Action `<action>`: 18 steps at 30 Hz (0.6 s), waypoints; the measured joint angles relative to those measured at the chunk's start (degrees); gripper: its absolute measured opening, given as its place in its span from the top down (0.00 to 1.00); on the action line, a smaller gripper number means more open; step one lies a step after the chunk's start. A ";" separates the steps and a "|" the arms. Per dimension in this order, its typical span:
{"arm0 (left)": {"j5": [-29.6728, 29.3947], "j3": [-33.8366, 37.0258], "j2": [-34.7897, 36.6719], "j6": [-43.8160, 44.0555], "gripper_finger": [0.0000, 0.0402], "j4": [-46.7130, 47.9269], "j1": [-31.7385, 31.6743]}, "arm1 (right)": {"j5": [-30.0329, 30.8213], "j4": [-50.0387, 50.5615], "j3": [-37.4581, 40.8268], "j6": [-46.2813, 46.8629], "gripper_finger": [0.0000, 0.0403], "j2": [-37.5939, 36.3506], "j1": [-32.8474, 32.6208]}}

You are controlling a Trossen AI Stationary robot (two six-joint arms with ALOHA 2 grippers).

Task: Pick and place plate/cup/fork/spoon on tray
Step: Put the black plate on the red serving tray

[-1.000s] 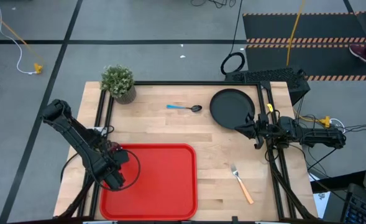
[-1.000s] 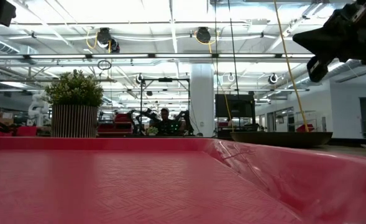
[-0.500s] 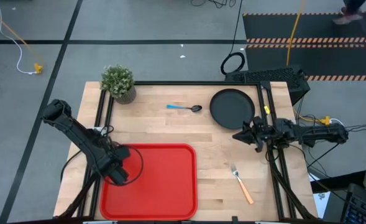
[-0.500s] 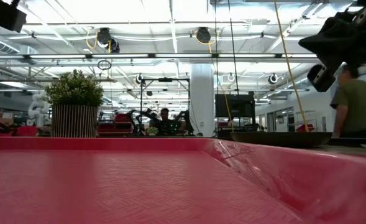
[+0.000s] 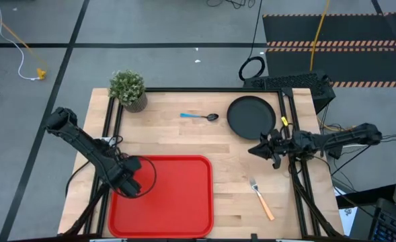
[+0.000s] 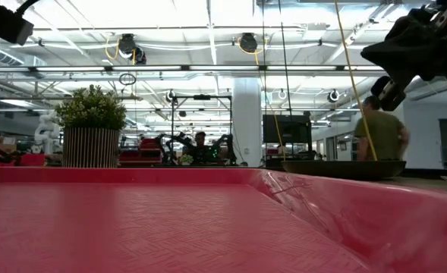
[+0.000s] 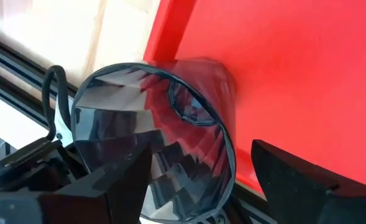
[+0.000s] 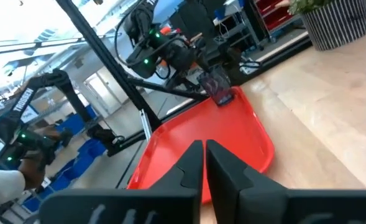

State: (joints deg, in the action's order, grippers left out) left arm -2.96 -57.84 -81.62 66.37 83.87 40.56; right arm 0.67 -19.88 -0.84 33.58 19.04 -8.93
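Left end effector wide open around cup on tray

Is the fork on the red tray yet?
No, the fork lies on the bare wood right of the tray.

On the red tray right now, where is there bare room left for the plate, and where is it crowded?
The tray is bare across its middle and whole right side. The only crowded part is its upper-left corner, where the cup sits between the open fingers of the left gripper. The plate lies off the tray.
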 joint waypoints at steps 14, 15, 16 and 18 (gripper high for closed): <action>-6.45 -11.42 0.02 -1.83 0.31 5.68 0.02 | 10.07 -19.05 -0.27 -1.04 0.72 13.94 -5.24; -7.19 -12.39 0.02 -2.27 0.31 6.34 0.02 | 10.23 -18.76 -0.91 -0.43 0.71 14.50 -5.24; -7.96 -13.29 0.04 -3.47 0.31 6.36 0.00 | 10.30 -17.45 -1.79 -0.10 0.71 15.03 -5.22; -10.61 -15.32 0.11 -7.36 0.31 6.18 -0.32 | 11.03 -10.77 -4.03 0.32 0.71 16.78 -5.28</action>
State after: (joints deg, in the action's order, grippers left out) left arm -13.57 -73.15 -81.52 59.01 90.06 40.23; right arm 11.69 -30.64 -4.88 33.91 35.82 -14.22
